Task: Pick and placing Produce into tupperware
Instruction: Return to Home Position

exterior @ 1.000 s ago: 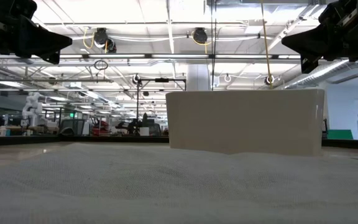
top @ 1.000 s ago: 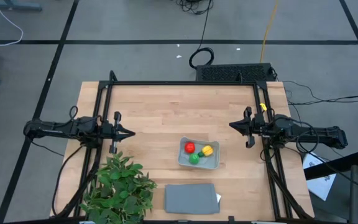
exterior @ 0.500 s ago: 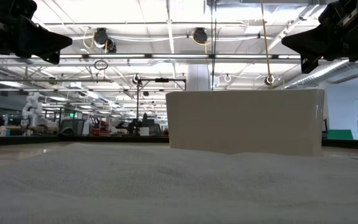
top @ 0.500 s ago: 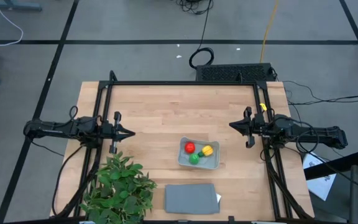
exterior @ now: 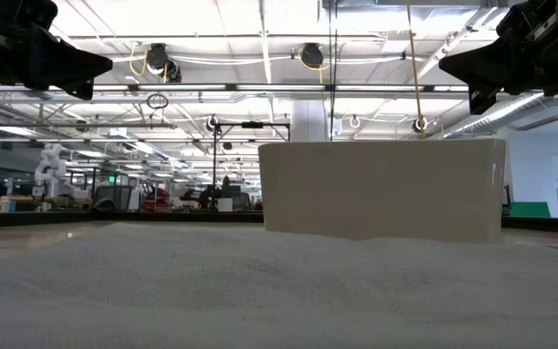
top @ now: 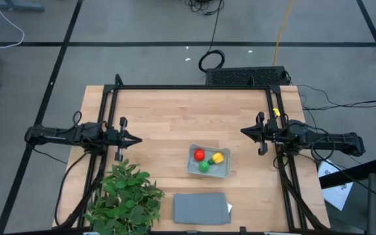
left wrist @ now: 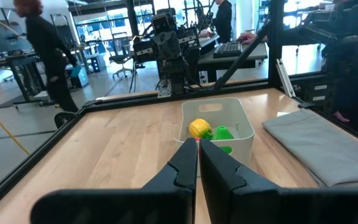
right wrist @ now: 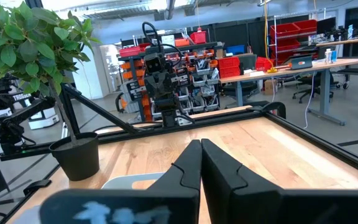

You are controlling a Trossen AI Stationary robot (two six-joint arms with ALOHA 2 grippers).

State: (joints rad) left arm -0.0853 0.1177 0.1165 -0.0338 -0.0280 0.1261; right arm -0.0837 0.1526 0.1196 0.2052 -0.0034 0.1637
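Pale wooden table is viewed from above. Small opaque greyish plastic tupperware is set right of centre. Red round piece, green round piece and yellow green-topped piece are contained inside. Left gripper and right gripper are parked at opposite sides, fingers pressed together, nothing gripped. Judged: no produce left outside.

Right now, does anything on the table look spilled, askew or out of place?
Only a slight skew: the tupperware sits turned against the edges of the table, with the red piece, green piece and yellow piece inside. Left gripper and right gripper wait shut at the sides.
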